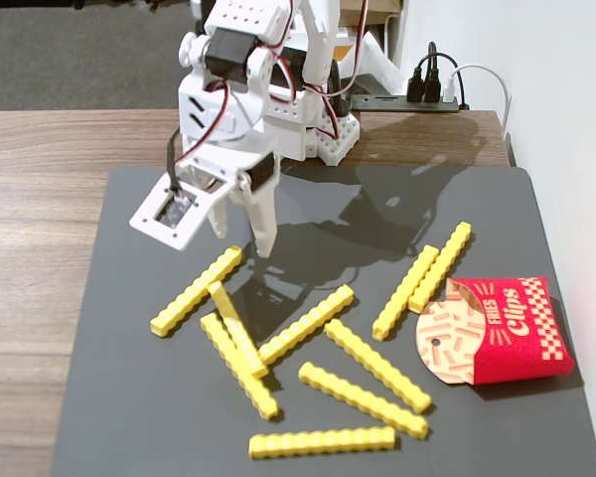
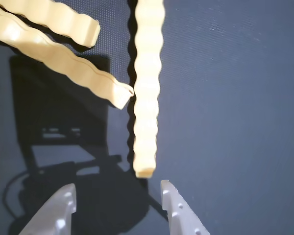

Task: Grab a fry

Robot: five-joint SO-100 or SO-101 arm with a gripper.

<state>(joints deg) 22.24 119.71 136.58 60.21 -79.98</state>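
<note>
Several yellow crinkle-sided fries lie scattered on the dark mat (image 1: pixel 119 397). My white gripper (image 1: pixel 241 237) hangs open and empty just above the mat, at the upper end of the leftmost fry (image 1: pixel 196 290). In the wrist view that fry (image 2: pixel 147 88) runs straight away from the gripper (image 2: pixel 116 187). Its near end lies just ahead of the fingertips, closer to the right finger (image 2: pixel 174 205) than the left, and outside the gap. Two more fries (image 2: pixel 59 58) lie slanted at the upper left of the wrist view.
The red "Fries" carton (image 1: pixel 497 331) lies on its side at the mat's right. Other fries (image 1: pixel 363 397) crowd the middle and front of the mat. The arm's base (image 1: pixel 308 109) stands at the back. Wooden table (image 1: pixel 40 199) shows at the mat's left and back.
</note>
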